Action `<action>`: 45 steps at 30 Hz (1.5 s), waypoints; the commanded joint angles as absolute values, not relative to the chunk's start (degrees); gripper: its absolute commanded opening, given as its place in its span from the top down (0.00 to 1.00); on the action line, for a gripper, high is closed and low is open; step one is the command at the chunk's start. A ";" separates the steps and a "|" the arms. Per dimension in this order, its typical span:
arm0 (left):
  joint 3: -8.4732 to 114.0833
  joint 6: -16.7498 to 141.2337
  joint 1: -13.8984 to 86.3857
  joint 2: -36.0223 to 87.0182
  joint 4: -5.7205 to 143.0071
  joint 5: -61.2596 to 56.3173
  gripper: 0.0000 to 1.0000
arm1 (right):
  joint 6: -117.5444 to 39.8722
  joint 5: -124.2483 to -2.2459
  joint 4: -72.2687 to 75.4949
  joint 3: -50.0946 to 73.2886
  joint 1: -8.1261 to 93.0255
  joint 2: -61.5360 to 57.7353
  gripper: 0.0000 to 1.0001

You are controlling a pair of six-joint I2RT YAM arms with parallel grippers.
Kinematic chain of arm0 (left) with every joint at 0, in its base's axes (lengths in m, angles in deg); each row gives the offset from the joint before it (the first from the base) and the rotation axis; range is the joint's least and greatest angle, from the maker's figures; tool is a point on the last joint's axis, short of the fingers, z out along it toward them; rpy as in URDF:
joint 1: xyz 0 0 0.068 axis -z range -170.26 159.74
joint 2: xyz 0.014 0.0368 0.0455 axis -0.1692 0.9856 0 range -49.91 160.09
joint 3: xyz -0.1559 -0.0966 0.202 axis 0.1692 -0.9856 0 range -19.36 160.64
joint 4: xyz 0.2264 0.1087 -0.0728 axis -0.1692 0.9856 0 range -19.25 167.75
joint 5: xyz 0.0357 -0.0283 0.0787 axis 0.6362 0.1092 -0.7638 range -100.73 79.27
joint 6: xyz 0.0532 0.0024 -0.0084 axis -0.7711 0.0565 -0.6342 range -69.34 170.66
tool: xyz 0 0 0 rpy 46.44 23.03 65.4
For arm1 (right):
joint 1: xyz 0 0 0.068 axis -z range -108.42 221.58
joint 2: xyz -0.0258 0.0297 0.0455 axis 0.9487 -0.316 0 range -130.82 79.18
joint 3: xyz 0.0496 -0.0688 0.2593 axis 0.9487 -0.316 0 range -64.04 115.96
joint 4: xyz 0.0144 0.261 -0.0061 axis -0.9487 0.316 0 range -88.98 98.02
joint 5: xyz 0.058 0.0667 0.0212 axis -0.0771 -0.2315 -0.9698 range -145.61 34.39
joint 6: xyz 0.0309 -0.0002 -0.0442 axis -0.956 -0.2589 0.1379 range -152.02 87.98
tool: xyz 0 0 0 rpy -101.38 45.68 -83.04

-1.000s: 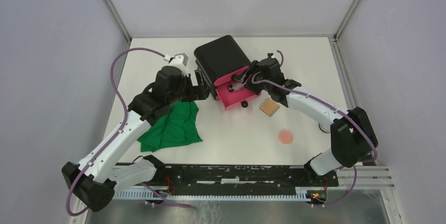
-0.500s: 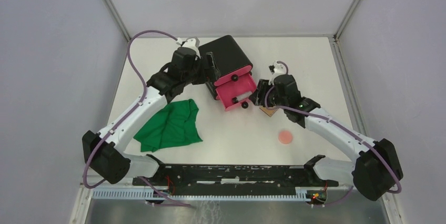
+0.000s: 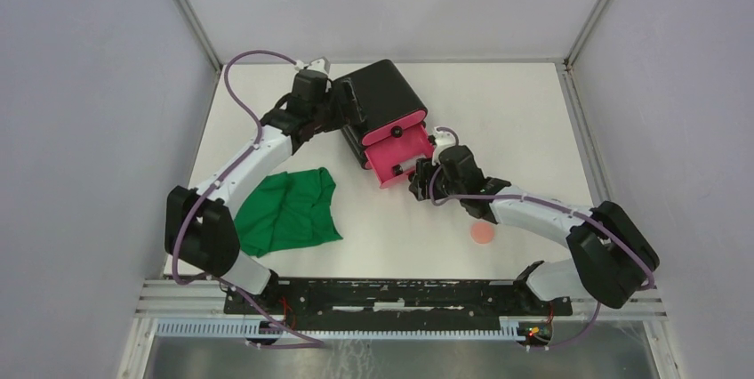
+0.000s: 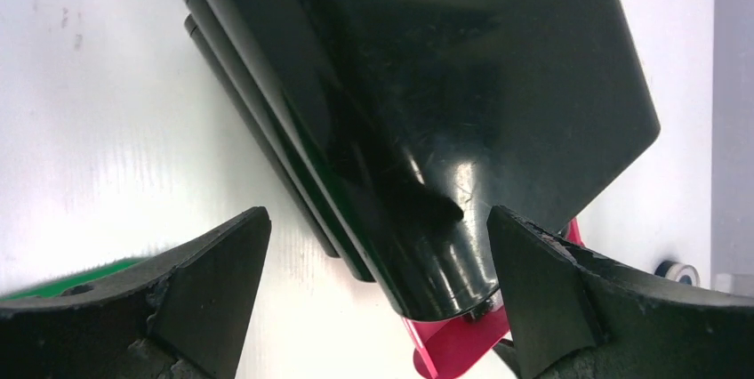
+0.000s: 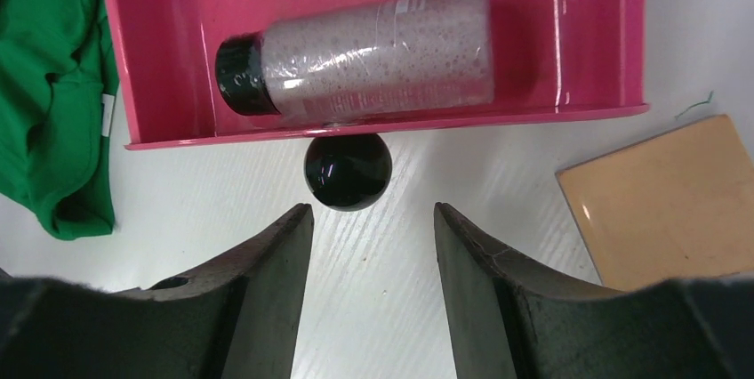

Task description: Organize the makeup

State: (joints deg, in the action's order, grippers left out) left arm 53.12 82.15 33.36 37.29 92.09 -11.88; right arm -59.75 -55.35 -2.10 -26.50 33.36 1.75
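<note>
Left of centre on the surface [image 3: 525, 121]: green cloth [image 3: 289, 210], not part of the job.

- Left tool [image 4: 378, 228] is spread wide, fingers either side of the front left corner of the black box [image 3: 378, 99]. Can't tell if they touch it. Looks like a brace for the box.
- Bottom pink drawer [image 3: 391, 161] is pulled out, with the tube [image 5: 373, 50] lying on its side inside, cap to the left.
- The drawer's black knob [image 5: 347, 170] sits just ahead of the right tool [image 5: 371, 219]. Jaws are spread with nothing between them, and the gap lines up with the knob.
- Tan pad [image 5: 667, 201] lies flat on the surface just right of the drawer front. Pink puff [image 3: 483, 233] is nearer the bases. Neither is stored yet.

My read: the tube step is done and this is drawer handling.
- Next is either a nudge on the knob to slide the drawer in, or a swing right for the pad while the drawer stays open.
- A push needs to run straight along the drawer's travel, with the box held.
- The pad lies flat, so it needs an edge pinch.

Poses:
- Left arm is stretched far forward, wrist turned right onto the box.
- Right arm has its elbow out right, forearm low across the surface, wrist pitched down at the drawer front.
</note>
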 commanded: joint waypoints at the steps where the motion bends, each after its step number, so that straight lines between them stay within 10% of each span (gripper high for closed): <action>1: 54.54 83.62 33.57 37.42 84.96 -8.10 0.01 | -60.12 -52.50 -11.13 -27.12 32.12 0.03 0.41; 18: 54.32 83.19 33.54 42.25 85.81 -7.72 0.01 | -57.00 -51.63 -21.61 -22.93 31.97 -4.57 0.59; 45: 52.50 81.21 33.49 39.16 90.05 -8.67 0.01 | -51.17 -47.93 -54.31 -18.69 31.93 -23.15 0.55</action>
State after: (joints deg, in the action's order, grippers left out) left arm 52.99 82.63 33.34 41.09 87.00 -7.84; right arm -51.77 -47.81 -43.63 -18.50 32.18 -24.78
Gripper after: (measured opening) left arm 0.994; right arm 0.452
